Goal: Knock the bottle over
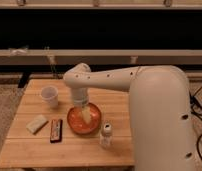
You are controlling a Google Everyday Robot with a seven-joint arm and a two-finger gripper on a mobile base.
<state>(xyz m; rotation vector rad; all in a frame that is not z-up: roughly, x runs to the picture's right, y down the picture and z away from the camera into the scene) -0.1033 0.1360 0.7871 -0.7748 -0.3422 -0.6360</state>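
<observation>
The bottle (106,135) is small, pale and translucent with a white cap. It stands upright near the front edge of the wooden table (39,147), just right of the orange bowl (84,120). My white arm reaches in from the right, and the gripper (85,113) hangs down over the middle of the orange bowl, to the upper left of the bottle and apart from it.
A white cup (49,95) with no cap stands at the back left of the table. A pale rectangular block (37,123) and a dark red bar (56,130) lie at the front left. A dark window wall runs behind the table.
</observation>
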